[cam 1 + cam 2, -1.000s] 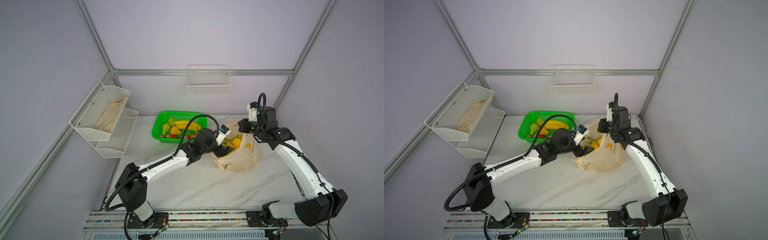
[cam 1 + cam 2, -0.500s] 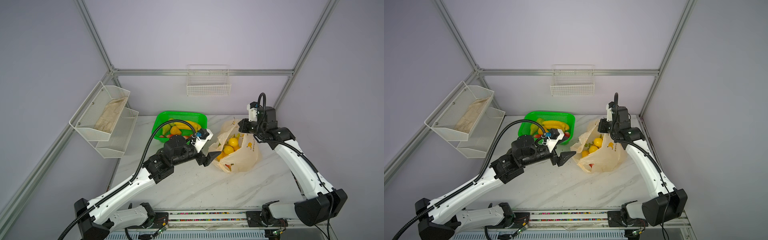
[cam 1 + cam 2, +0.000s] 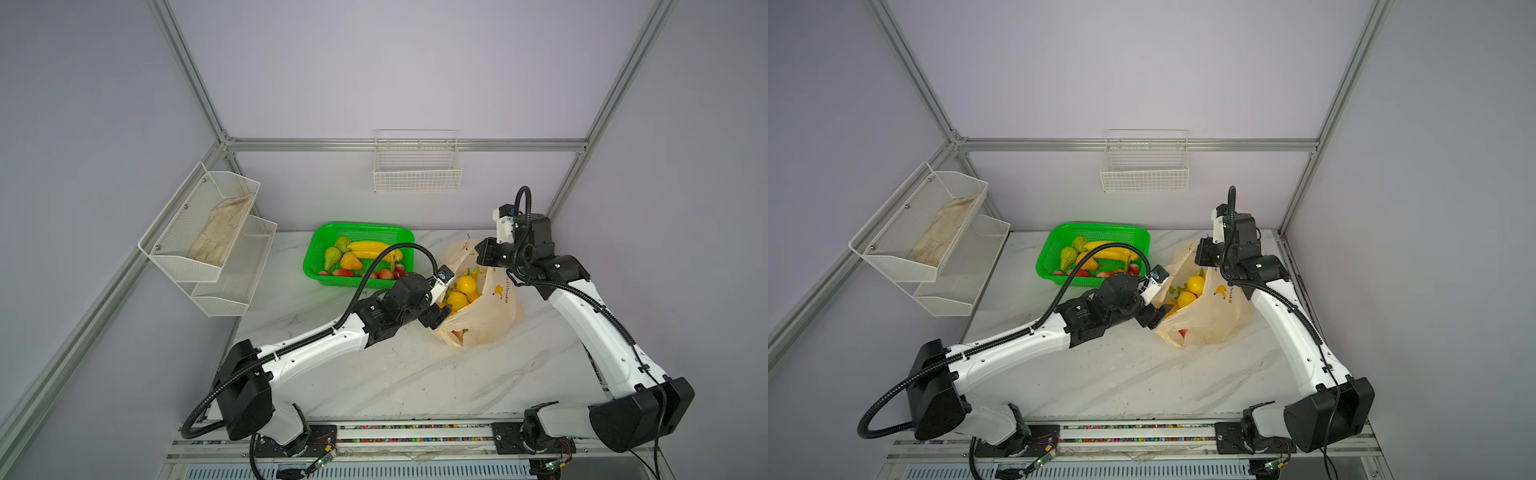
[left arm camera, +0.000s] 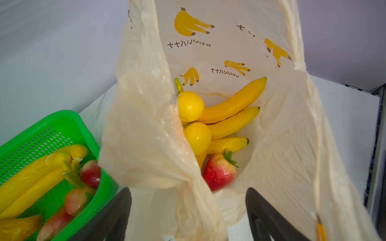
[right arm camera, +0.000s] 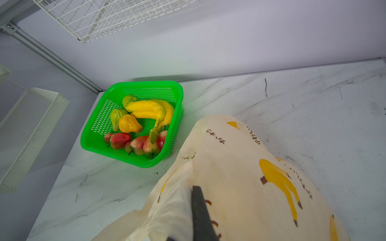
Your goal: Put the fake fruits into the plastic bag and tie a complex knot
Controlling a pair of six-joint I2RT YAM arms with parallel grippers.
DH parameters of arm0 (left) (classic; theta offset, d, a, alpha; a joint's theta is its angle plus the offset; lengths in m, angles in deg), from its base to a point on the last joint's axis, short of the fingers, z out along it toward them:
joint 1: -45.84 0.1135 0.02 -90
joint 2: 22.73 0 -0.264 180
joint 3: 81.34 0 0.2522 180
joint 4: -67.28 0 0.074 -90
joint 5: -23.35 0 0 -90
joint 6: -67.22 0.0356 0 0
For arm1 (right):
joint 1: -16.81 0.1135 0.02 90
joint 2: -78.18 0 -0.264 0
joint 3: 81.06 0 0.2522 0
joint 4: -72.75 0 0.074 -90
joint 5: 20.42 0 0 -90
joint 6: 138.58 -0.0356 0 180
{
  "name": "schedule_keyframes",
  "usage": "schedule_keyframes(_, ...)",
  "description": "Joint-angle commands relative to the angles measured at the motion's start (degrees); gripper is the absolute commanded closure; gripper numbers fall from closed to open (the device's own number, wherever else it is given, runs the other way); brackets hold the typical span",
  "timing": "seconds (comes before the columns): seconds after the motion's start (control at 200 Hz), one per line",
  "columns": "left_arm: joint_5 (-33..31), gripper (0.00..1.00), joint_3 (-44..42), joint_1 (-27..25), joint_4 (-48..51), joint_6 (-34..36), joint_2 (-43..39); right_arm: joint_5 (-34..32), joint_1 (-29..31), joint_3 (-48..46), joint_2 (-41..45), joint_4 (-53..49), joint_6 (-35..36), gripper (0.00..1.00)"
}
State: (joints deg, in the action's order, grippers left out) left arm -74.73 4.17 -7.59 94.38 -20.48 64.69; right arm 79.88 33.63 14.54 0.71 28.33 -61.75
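right gripper (image 3: 484,252) is clamped shut on the far top edge of the plastic bag (image 3: 492,316), holding the mouth up. the bag sits on the table (image 3: 395,374) just beside the green basket (image 3: 318,249). left gripper (image 4: 188,210) is at the bag's mouth, jaws spread wide with nothing held — but a loose fold of the bag hangs right between them.

in the bag so far: a banana bunch (image 4: 229,112), two round yellow fruits (image 4: 190,106) and a red one (image 4: 219,171). the basket isn't empty yet, it has another banana bunch (image 3: 370,248), pears and red fruit.

my worry: if the left jaws snag that fold on the way out, the thin bag gets dragged, the mouth collapses, or the edge slips from the right pinch and the fruit rolls onto the table. the near flap also droops over the opening, so the next drop could bounce off it.
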Motion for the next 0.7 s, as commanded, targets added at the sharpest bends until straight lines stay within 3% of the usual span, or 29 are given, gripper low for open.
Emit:
schedule_keyframes(0.0, -5.2, 0.18, 7.7, -0.1, -1.0, 1.3, 2.0, 0.8, 0.0, -0.9, 0.4, 1.3, 0.6, 1.00)
schedule_keyframes(0.07, -7.9, 0.25, 8.4, -0.3, -1.0, 1.4, 3.5, 0.9, 0.1, -1.1, 0.3, 1.5, 0.6, 1.00)
schedule_keyframes(0.175, -10.2, 0.52, 7.2, -0.2, -1.7, 0.4, 2.9, 1.1, 0.0, -1.3, 0.0, 2.3, 0.5, 1.00)
schedule_keyframes(0.22, -8.7, 0.65, 5.8, -0.2, -3.0, -0.4, 1.8, 1.2, 0.0, -1.3, -0.3, 2.6, 0.3, 1.00)
schedule_keyframes(0.33, -1.7, 0.87, 5.6, -0.1, 0.0, -3.3, -0.9, 1.6, 0.1, -1.1, -0.9, 4.4, -0.9, 1.00)
schedule_keyframes(0.395, -1.1, 1.00, 6.0, -0.1, 3.4, -7.3, -4.0, 1.8, 0.0, 0.1, -3.0, 5.5, -1.8, 1.00)
schedule_keyframes(0.51, -0.1, 1.00, 5.1, 0.6, 6.5, -11.5, -11.4, 6.7, 0.7, 2.6, -7.3, 9.5, -3.9, 1.00)
schedule_keyframes(0.61, 0.2, 1.00, 6.1, 2.8, 10.7, -15.9, -14.8, 6.8, 2.4, 5.0, -11.0, 10.7, -4.1, 1.00)
schedule_keyframes(0.695, 2.3, 1.00, 7.0, 6.0, 13.6, -20.9, -16.0, 3.3, 3.8, 7.3, -12.4, 8.6, -1.9, 0.83)
